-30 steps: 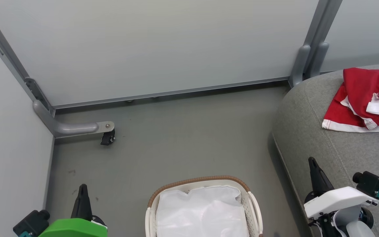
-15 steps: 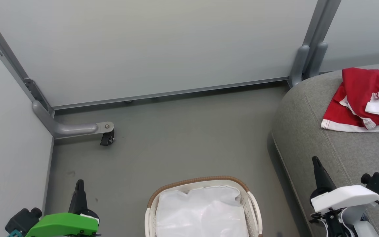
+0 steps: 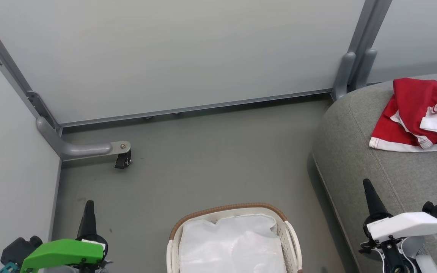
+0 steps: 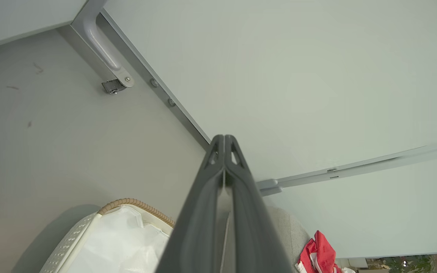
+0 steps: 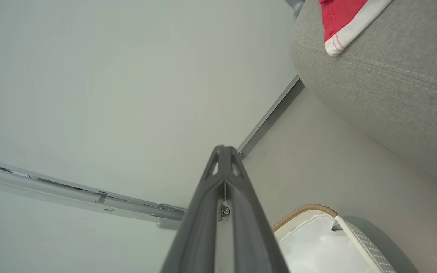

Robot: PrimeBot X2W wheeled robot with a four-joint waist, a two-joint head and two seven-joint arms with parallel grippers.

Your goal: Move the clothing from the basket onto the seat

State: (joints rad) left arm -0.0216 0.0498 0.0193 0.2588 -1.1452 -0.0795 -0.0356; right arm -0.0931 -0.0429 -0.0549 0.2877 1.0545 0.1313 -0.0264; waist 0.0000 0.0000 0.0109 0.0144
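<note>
While the clothing is lying on the seat, I am holding my clenched, empty left gripper and right gripper nearly still, probably done.

You see red clothing with white hems on the grey seat, and a white basket with a brown woven rim.

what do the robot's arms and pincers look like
The left pincer has long, tapering dark grey fingers on a bright green wrist cover; the right pincer matches but wears a white cover. Each carries a small black camera with a teal fitting beside it.
</note>
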